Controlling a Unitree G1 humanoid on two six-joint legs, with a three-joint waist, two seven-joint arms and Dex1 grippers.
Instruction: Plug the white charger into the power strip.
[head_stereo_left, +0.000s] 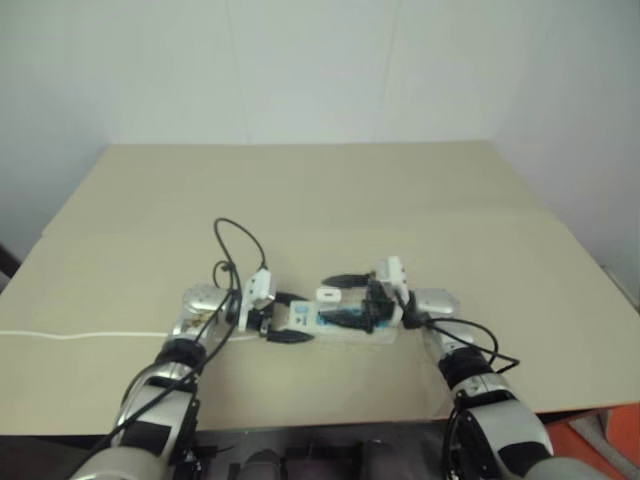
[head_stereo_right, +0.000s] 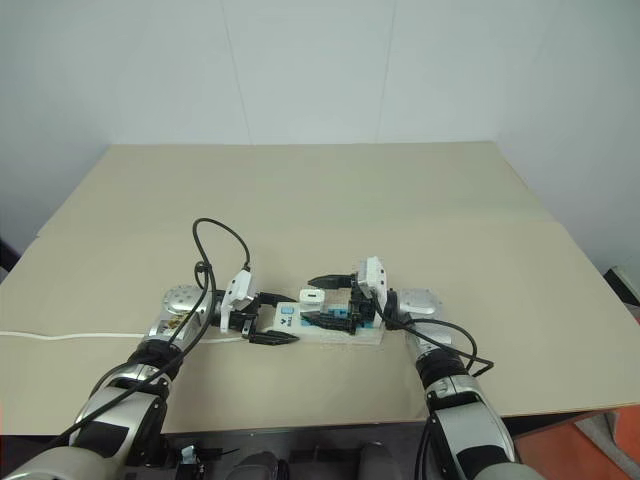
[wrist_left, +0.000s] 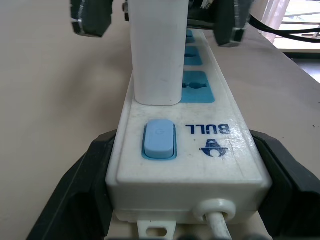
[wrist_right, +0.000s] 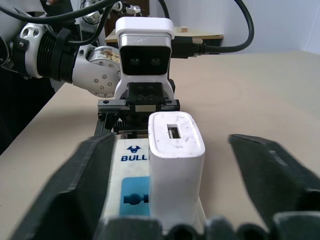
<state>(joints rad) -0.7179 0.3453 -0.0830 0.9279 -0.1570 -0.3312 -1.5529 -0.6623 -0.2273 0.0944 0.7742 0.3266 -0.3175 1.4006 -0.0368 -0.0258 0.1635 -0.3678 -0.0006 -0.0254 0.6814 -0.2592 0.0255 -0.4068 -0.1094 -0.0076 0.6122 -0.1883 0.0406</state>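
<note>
The power strip (head_stereo_left: 345, 330) lies flat on the tan table, its blue switch (wrist_left: 159, 140) at the end toward my left arm. In the socket beside that switch, the white charger (head_stereo_left: 328, 294) stands upright. My left gripper (head_stereo_left: 290, 318) is shut on the strip's switch end, one black finger (wrist_left: 80, 190) pressed against each long side. From the opposite side, my right gripper (wrist_right: 167, 140) is open and straddles the charger (wrist_right: 176, 150). There is a gap between each finger (wrist_right: 85, 175) and the charger's sides.
The strip's thin white cord (head_stereo_left: 80, 335) runs off to the left across the table (head_stereo_left: 320, 200). The table's front edge is close below both arms. A white wall rises behind the table. Something orange (head_stereo_left: 600, 440) sits low at the front right, off the table.
</note>
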